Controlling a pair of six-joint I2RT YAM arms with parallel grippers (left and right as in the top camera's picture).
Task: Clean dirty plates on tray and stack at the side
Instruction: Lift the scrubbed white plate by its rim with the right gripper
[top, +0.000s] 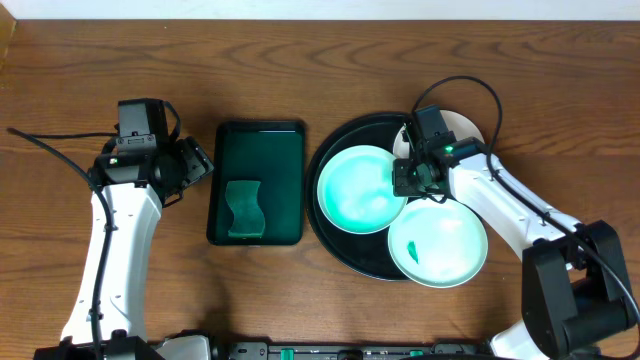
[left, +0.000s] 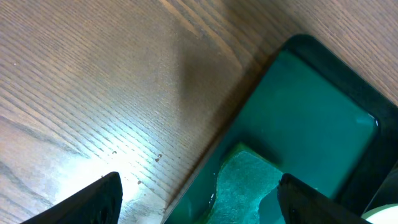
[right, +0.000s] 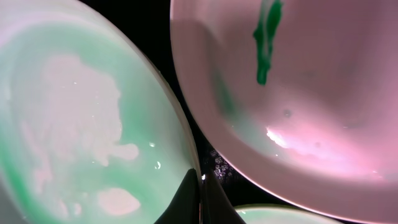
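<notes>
Though shallow, glossy round plate (top: 355, 190)

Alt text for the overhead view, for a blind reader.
Three pale plates crowd a round black tray on a wooden table, the right gripper shut at the rim of the left plate. The left gripper hangs open beside a green tray holding a sponge.

Even, bright overhead light; white glare patch on the wooden table (left: 93, 155); pink cast over one close-up plate (right: 311, 112).
</notes>
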